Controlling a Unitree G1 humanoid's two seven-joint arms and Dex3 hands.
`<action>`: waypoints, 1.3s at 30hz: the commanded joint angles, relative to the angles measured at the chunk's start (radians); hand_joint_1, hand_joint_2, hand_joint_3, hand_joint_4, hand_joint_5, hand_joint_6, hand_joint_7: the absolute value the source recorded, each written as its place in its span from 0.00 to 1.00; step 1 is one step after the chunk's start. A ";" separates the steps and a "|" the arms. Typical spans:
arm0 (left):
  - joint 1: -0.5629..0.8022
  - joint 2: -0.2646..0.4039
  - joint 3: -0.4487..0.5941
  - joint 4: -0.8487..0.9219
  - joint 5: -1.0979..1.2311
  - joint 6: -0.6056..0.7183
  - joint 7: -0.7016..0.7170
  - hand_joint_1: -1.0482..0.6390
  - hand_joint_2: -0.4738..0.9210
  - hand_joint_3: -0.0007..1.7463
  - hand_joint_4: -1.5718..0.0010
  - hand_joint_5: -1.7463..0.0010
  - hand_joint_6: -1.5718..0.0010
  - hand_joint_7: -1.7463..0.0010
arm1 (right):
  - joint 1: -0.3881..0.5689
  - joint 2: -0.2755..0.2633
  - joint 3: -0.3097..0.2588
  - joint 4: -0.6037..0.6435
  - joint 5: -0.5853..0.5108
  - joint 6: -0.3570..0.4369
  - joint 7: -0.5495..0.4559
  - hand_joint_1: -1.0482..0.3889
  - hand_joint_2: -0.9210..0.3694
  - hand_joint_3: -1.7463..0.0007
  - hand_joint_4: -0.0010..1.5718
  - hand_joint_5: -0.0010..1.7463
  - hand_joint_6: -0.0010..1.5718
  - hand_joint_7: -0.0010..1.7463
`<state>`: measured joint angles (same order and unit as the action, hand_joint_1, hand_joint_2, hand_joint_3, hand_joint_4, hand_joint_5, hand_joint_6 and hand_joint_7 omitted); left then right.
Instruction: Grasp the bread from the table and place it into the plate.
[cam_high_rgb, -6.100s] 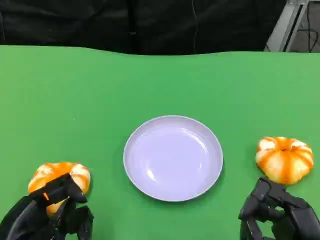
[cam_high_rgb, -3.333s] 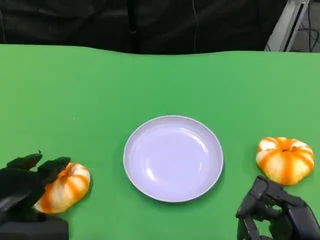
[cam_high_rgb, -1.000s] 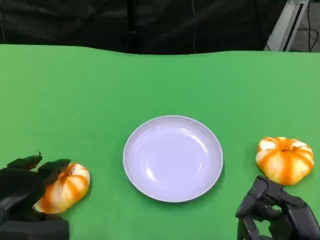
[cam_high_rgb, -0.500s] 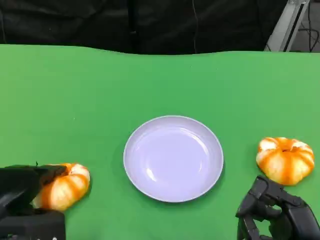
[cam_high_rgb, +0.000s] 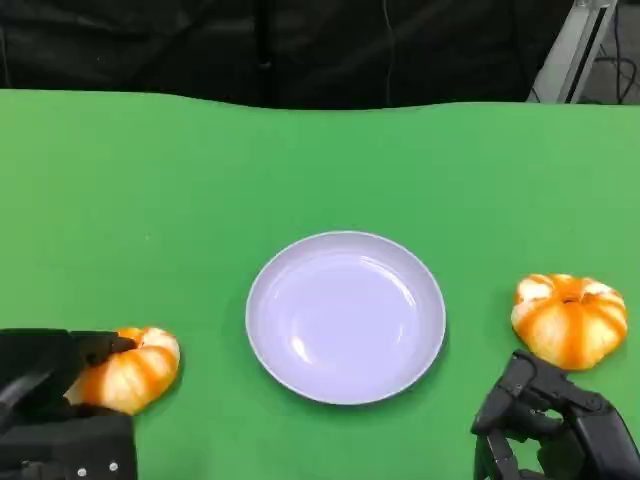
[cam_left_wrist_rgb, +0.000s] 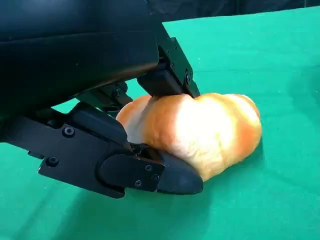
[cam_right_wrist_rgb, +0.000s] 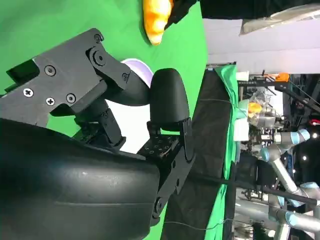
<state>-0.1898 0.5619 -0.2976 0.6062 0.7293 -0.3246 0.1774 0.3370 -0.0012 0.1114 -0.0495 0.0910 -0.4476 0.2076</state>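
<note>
The left hand (cam_high_rgb: 50, 385) has its fingers (cam_left_wrist_rgb: 150, 172) open around the bread (cam_high_rgb: 128, 368), which lies on the tabletop (cam_high_rgb: 150, 200) left of the plate (cam_high_rgb: 345, 316). The grasping step seems unfinished; next it must close, lift and carry rightward. The right hand (cam_high_rgb: 555, 425) rests, fingers curled on nothing.

No text, label, brand, number or sign can be read in any of the views.
</note>
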 joint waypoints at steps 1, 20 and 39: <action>0.005 0.011 -0.026 0.015 0.005 0.014 -0.017 0.37 1.00 0.13 0.40 0.80 0.34 0.94 | 0.000 -0.002 -0.002 -0.001 -0.005 -0.002 -0.008 0.62 0.25 0.36 0.51 1.00 0.47 0.88; 0.002 0.017 -0.039 0.013 -0.002 0.020 -0.018 0.38 1.00 0.13 0.41 0.78 0.33 0.96 | -0.001 -0.002 -0.001 -0.002 0.000 0.000 -0.007 0.61 0.25 0.36 0.51 1.00 0.47 0.88; -0.015 -0.008 -0.021 0.079 -0.069 -0.059 0.059 0.54 1.00 0.08 0.59 0.25 0.43 0.59 | -0.004 -0.004 -0.004 0.008 0.004 -0.013 0.000 0.62 0.24 0.36 0.51 1.00 0.47 0.88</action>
<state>-0.2096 0.5582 -0.3157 0.6550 0.6634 -0.3659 0.2155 0.3313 -0.0009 0.1134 -0.0446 0.0914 -0.4507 0.2093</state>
